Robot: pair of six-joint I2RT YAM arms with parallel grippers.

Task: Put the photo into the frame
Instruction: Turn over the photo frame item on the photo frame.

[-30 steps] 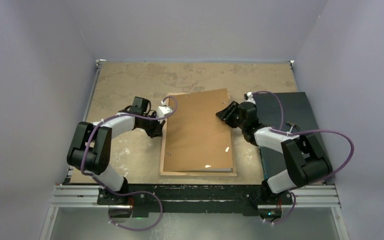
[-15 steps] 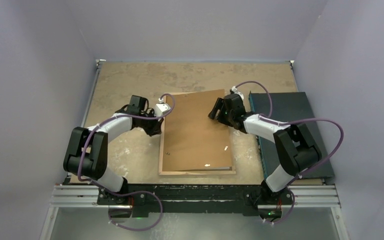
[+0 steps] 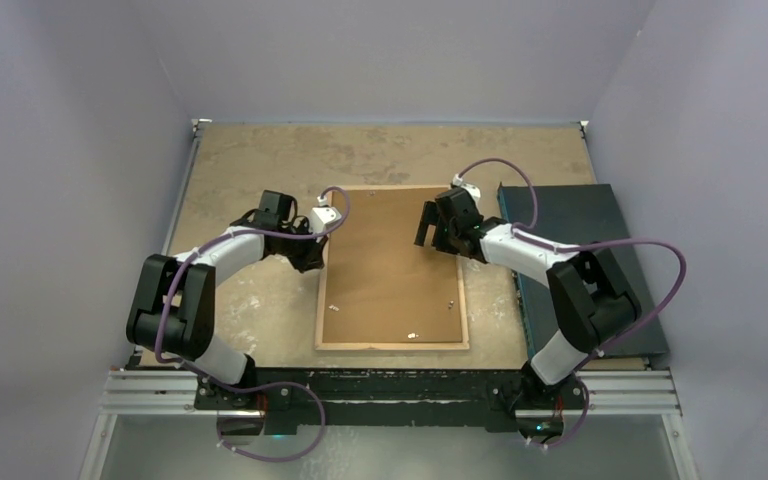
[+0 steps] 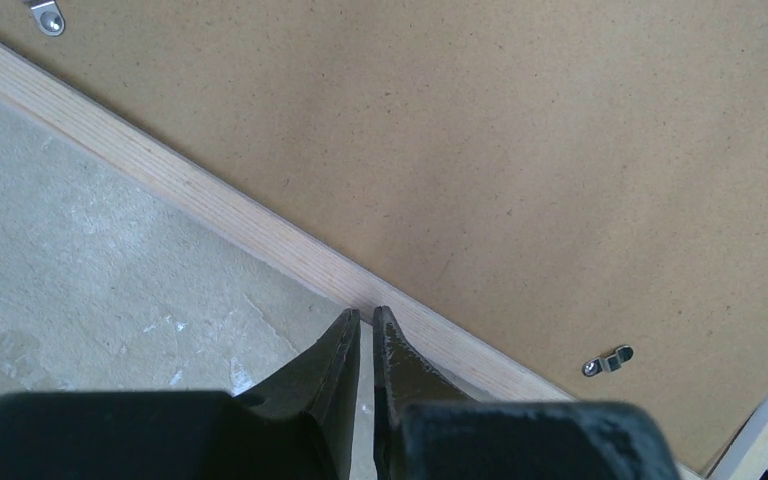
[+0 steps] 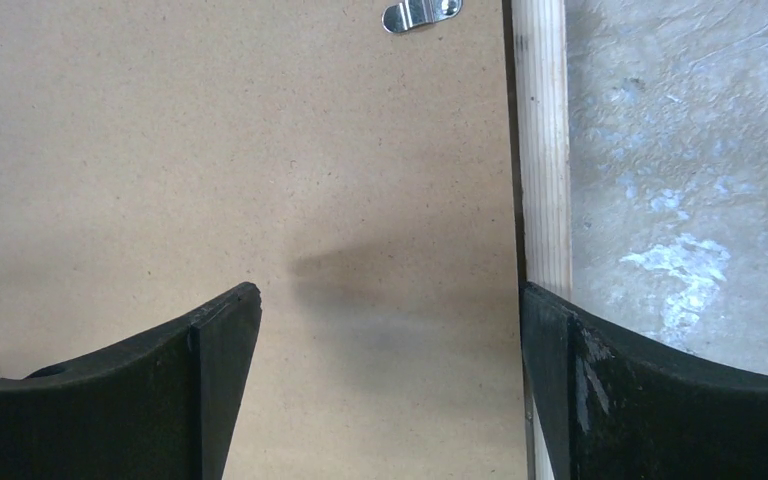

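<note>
The frame (image 3: 321,300) lies face down at mid-table, its light wood back up. A brown backing board (image 3: 390,265) sits flat inside its rails. The photo is hidden, presumably under the board. My left gripper (image 3: 317,260) is shut with nothing in it. In the left wrist view its tips (image 4: 367,315) touch the outer edge of the frame's left rail (image 4: 210,205). My right gripper (image 3: 428,228) hovers open over the board's upper right part. In the right wrist view it (image 5: 390,292) spans bare board (image 5: 260,150), one finger over the right rail (image 5: 540,150).
A dark flat mat (image 3: 580,220) lies to the right of the frame, under the right arm. Small metal clips (image 4: 607,361) (image 5: 420,12) sit on the board near the rails. The tabletop (image 3: 260,160) is mottled beige, walled on three sides.
The backing board, askew and raised at its far right corner, now lies square inside the frame. My right gripper opened, let it go and now sits slightly lower. The left arm barely moved.
</note>
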